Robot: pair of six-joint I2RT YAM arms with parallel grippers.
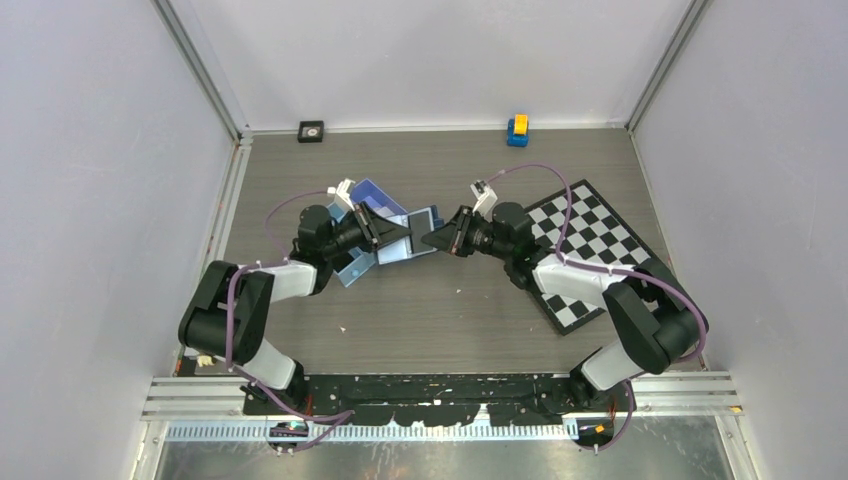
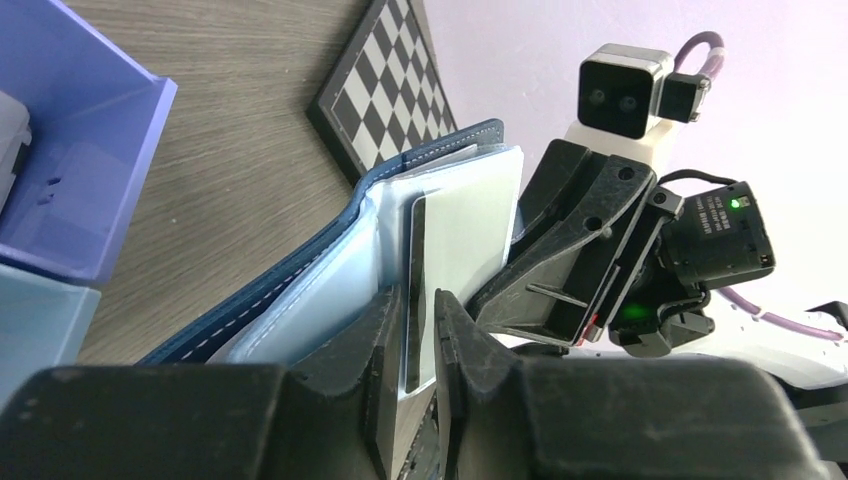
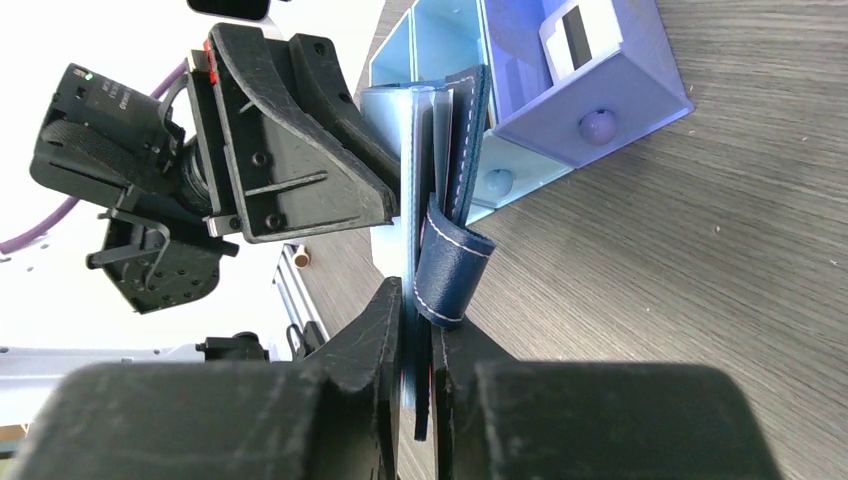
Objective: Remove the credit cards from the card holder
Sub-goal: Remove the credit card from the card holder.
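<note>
Holding card holder (image 1: pixel 412 235) above the table (image 1: pixel 450 310): right gripper (image 3: pixel 415 350) clamps its 3 o'clock edge, left gripper (image 2: pixel 420 370) pinches a card (image 2: pixel 465 220) at 9 o'clock. Card's long axis runs 9-to-3, so extraction likely goes toward 9.

Soft, even light from above fills the top view, leaving only faint shadows on the desk (image 1: pixel 430 320) under the arms. Beyond the left end effector (image 2: pixel 418 300) the wall washes out pale. To the left of the right end effector (image 3: pixel 415 320) the background blows out to white. The finger bodies nearest each lens are dark and blurred.
</note>
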